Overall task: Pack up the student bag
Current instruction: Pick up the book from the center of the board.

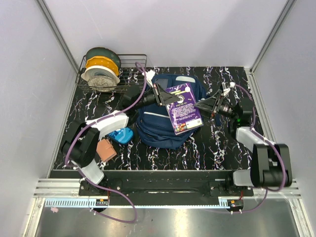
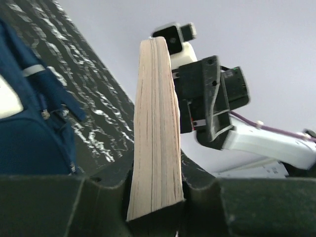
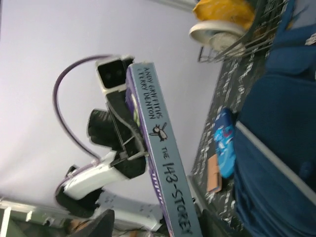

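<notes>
Book point(image 3: 164, 153) spine: "ANDY GRIFFITHS, TERRY DENTON, THE 143-STOREY".

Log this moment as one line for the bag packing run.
stage: book held above student bag | left hand: shut on book | right hand: open at book's edge | book: not yet in student bag

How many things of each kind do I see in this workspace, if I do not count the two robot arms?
navy backpack: 1
purple book: 1
bright blue pouch: 1
flat brown item: 1
wire basket: 1
plates and bowls in the basket: 4
Total: 9
</notes>
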Tool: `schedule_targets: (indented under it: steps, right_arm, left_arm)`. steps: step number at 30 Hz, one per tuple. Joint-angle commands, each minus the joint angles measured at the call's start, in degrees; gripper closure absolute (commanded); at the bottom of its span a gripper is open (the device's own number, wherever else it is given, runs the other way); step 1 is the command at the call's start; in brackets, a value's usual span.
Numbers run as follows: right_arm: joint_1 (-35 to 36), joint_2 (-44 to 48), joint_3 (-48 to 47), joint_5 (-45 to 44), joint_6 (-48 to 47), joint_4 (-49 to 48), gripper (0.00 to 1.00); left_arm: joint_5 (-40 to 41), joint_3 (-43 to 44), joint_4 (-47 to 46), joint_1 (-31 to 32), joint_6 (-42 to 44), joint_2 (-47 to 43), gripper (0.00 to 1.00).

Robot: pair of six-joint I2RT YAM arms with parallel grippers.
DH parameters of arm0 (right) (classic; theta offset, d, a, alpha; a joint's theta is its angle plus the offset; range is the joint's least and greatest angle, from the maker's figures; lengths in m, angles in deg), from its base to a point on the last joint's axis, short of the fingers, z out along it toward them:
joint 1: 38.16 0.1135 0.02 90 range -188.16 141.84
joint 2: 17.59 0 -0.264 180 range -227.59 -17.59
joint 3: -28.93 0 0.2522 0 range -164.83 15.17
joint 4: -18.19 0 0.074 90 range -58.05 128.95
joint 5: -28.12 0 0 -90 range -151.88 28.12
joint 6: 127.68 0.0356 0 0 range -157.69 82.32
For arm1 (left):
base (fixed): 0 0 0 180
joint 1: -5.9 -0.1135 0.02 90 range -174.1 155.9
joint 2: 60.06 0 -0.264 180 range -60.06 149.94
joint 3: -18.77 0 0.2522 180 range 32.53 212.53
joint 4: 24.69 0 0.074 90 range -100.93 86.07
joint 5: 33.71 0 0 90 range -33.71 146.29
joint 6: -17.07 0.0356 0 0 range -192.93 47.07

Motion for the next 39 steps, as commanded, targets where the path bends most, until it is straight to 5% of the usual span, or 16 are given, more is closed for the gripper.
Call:
schedule_targets:
  steps: [1, 3, 5, 14, 26, 30, 37, 38, 39]
  right_arm:
    - [1.99, 14.36, -6.0, -14.01, -27.8, 40.13, 0.17]
    - [3.14, 20.09, -7.77, -24.83, -32.72, 56.4, 0.12]
    - [3.06, 22.58, -4.89, -26.43, -30.73, 57.28, 0.11]
    - [10.17, 31.02, 8.13, -33.63, -17.01, 45.68, 0.09]
    - [15.19, 17.85, 9.54, -38.82, -10.5, 19.43, 0.09]
    - [17.73, 9.96, 7.53, -38.04, -7.95, 11.76, 0.15]
    - [20.64, 5.63, 9.28, -38.21, -2.85, 0.59, 0.42]
    - [20.73, 5.63, 9.46, -38.3, -2.68, -0.11, 0.61]
    - [20.64, 5.71, 9.46, -38.13, -2.59, -0.81, 0.68]
  left_arm:
    - [15.19, -2.48, 6.92, -0.99, 7.66, -9.57, 1.0]
    - [17.06, -3.01, 6.5, -1.34, 7.58, -11.68, 1.0]
    - [18.9, -3.1, 5.18, -1.43, 6.53, -12.91, 1.0]
    - [24.27, -4.68, 1.84, -1.6, 0.99, -14.67, 1.0]
    - [23.48, -7.93, 0.25, -1.6, -2.09, -16.26, 1.0]
    - [23.75, -9.34, -1.76, -1.52, -3.67, -16.35, 1.0]
    - [23.75, -9.87, -0.27, -1.52, -2.7, -16.26, 1.0]
    - [23.66, -9.95, -0.27, -1.52, -2.79, -16.17, 0.99]
    - [23.48, -10.13, -0.45, -1.52, -2.96, -15.91, 0.97]
